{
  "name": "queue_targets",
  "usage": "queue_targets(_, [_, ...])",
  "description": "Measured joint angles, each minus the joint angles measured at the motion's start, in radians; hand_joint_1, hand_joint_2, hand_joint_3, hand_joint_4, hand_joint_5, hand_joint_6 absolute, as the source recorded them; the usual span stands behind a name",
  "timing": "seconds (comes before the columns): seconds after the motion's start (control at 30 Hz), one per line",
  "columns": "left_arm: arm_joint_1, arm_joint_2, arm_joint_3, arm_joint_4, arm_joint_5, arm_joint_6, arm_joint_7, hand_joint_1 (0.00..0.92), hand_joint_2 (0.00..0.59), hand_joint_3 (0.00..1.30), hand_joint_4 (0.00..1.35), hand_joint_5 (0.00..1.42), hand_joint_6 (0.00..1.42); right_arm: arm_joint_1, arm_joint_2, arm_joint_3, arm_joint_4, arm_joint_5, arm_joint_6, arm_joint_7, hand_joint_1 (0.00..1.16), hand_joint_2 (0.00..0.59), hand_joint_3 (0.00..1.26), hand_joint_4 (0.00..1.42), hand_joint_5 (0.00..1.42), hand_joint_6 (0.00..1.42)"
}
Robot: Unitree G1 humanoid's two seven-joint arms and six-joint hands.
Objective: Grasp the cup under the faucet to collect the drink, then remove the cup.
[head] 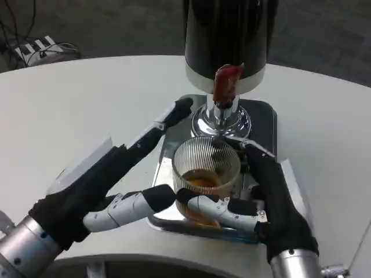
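A ribbed clear glass cup [206, 159] is held above a shiny metal drip tray [264, 119], directly below the chrome faucet [222, 116] with its red lever [227, 81]. Amber drink [200, 181] fills the cup's bottom part. My right hand [277, 200] grips the cup from the right, thumb across its front and fingers behind it. My left hand [107, 174] lies to the cup's left with fingers stretched toward the faucet base; its thumb tip touches the cup's lower front.
The black drink dispenser [229, 32] with a white band rises right behind the tray. The round white table [69, 110] spreads to the left and right. Cables lie on the floor at the far left [37, 49].
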Motion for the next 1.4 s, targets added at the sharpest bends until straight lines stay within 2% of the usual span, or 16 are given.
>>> queue_targets(0.1, [0.019, 0.031, 0.01, 0.035, 0.033, -0.055, 0.01, 0.0, 0.047, 0.0, 0.0, 0.0, 0.0, 0.008, -0.015, -0.02, -0.066, -0.004, 0.036, 0.05, 1.0, 0.125, 0.93, 1.07, 1.2, 1.41])
queue_targets(0.13, [0.031, 0.056, 0.01, 0.056, 0.049, -0.092, 0.011, 0.0, 0.048, 0.0, 0.0, 0.0, 0.0, 0.016, -0.019, -0.033, -0.089, -0.004, 0.057, 0.078, 1.0, 0.125, 0.93, 1.07, 1.2, 1.41])
queue_targets(0.27, [0.058, 0.101, 0.012, 0.093, 0.115, -0.173, 0.023, 0.0, 0.051, 0.0, 0.0, 0.0, 0.0, 0.038, -0.028, -0.058, -0.108, -0.004, 0.088, 0.109, 1.0, 0.125, 0.94, 1.07, 1.2, 1.41])
queue_targets(0.4, [0.075, 0.135, 0.012, 0.125, 0.194, -0.248, 0.054, 0.0, 0.052, 0.0, 0.0, 0.0, 0.0, 0.041, -0.046, -0.081, -0.159, -0.016, 0.105, 0.152, 0.99, 0.125, 0.94, 1.07, 1.21, 1.41])
queue_targets(0.5, [0.081, 0.155, 0.011, 0.136, 0.257, -0.272, 0.076, 0.0, 0.055, 0.0, 0.0, 0.0, 0.0, 0.047, -0.06, -0.093, -0.189, -0.016, 0.109, 0.182, 0.99, 0.125, 0.94, 1.07, 1.21, 1.41])
queue_targets(0.53, [0.082, 0.173, 0.011, 0.138, 0.311, -0.275, 0.093, 0.0, 0.056, 0.0, 0.0, 0.0, 0.0, 0.056, -0.073, -0.1, -0.207, -0.016, 0.116, 0.206, 0.99, 0.125, 0.94, 1.07, 1.21, 1.41])
queue_targets(0.63, [0.082, 0.2, 0.006, 0.139, 0.422, -0.278, 0.126, 0.0, 0.059, 0.0, 0.0, 0.0, 0.0, 0.066, -0.079, -0.114, -0.226, -0.015, 0.133, 0.235, 0.99, 0.125, 0.94, 1.07, 1.21, 1.41])
queue_targets(0.77, [0.081, 0.217, 0.003, 0.13, 0.472, -0.271, 0.148, 0.0, 0.062, 0.0, 0.0, 0.0, 0.0, 0.075, -0.077, -0.123, -0.264, -0.012, 0.142, 0.25, 0.99, 0.125, 0.94, 1.08, 1.21, 1.42])
queue_targets(0.9, [0.082, 0.232, 0.002, 0.086, 0.538, -0.217, 0.158, 0.0, 0.068, 0.0, 0.0, 0.0, 0.0, 0.076, -0.076, -0.131, -0.294, -0.01, 0.157, 0.269, 0.99, 0.125, 0.94, 1.08, 1.21, 1.42])
queue_targets(1.07, [0.085, 0.246, -0.005, 0.064, 0.556, -0.195, 0.171, 0.0, 0.081, 0.0, 0.0, 0.0, 0.0, 0.071, -0.089, -0.138, -0.306, -0.014, 0.166, 0.299, 0.99, 0.125, 0.95, 1.08, 1.21, 1.42])
queue_targets(1.4, [0.083, 0.263, -0.009, -0.024, 0.539, -0.11, 0.158, 0.0, 0.096, 0.0, 0.0, 0.0, 0.0, 0.07, -0.089, -0.141, -0.333, -0.016, 0.189, 0.318, 0.99, 0.123, 0.95, 1.08, 1.21, 1.42])
